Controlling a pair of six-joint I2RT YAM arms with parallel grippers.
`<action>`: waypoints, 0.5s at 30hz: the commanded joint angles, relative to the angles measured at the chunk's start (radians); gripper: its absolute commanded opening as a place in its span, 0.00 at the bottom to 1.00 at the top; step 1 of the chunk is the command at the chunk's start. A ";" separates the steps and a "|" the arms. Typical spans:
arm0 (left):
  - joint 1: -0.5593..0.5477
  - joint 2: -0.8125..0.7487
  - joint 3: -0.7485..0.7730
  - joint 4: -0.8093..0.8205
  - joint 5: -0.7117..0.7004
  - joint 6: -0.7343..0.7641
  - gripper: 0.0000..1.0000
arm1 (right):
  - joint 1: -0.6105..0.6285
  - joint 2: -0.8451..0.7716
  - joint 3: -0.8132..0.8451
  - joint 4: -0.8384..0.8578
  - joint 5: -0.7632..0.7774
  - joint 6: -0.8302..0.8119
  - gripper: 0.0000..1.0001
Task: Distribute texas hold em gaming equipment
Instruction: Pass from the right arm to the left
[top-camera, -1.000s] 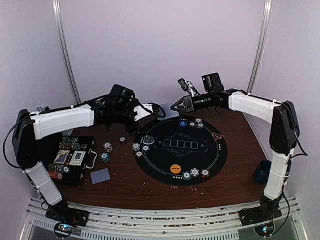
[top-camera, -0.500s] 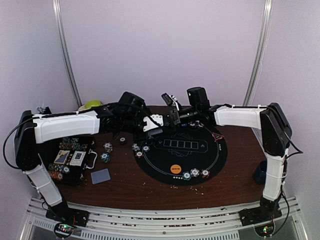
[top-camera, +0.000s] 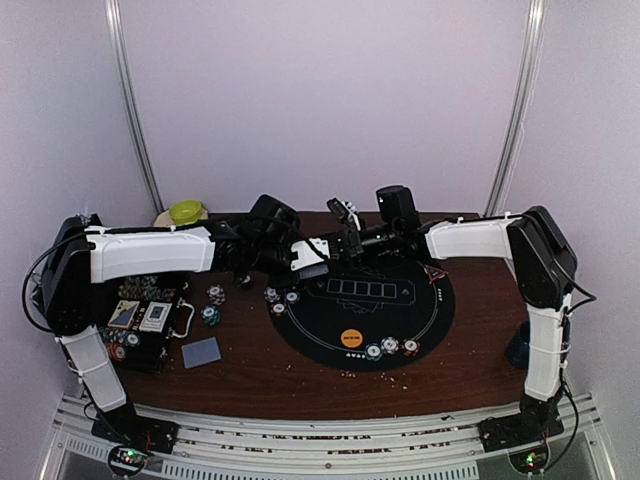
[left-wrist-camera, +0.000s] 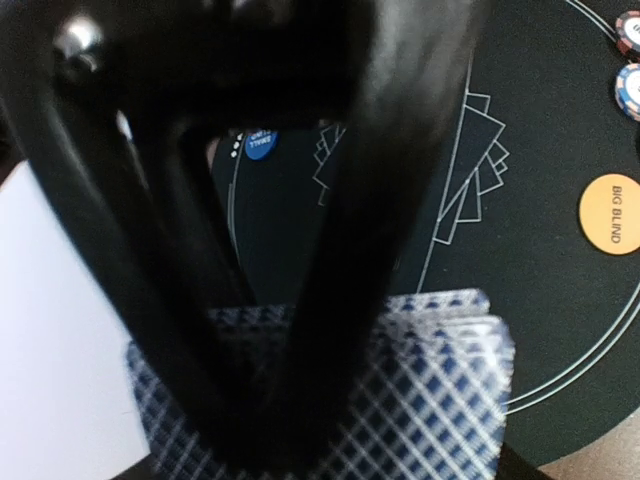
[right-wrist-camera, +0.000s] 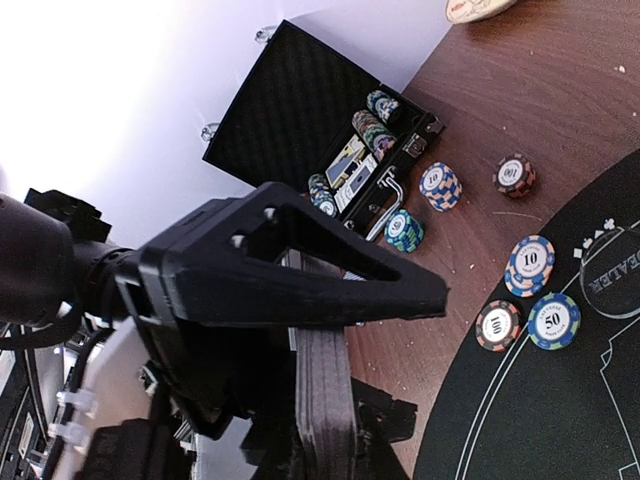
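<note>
Deck of cards (left-wrist-camera: 430, 395): left jaws clamping it, right jaws now narrowing around it (handover starting; right grip unclear).

The overhead camera sits above and behind the arm bases, facing the far wall, far enough back to take in the whole table (top-camera: 250, 375) and the round mat (top-camera: 330, 315). The left wrist camera looks down at the mat from close behind the left arm's fingers (left-wrist-camera: 130, 250). The right wrist camera looks left past the right arm's fingers (right-wrist-camera: 300, 270) toward the chip case (right-wrist-camera: 290, 110). All three views share the mat, and both wrist views share the deck of cards (left-wrist-camera: 440, 400).
</note>
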 joint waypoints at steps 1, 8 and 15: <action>0.003 -0.003 0.014 0.011 0.040 -0.024 0.69 | -0.003 0.045 0.039 -0.003 -0.006 -0.018 0.00; 0.011 0.002 0.007 0.012 0.058 -0.031 0.47 | -0.002 0.050 0.043 -0.025 -0.007 -0.043 0.00; 0.070 -0.012 0.025 -0.010 0.197 -0.078 0.68 | -0.001 0.048 0.062 -0.071 -0.004 -0.091 0.00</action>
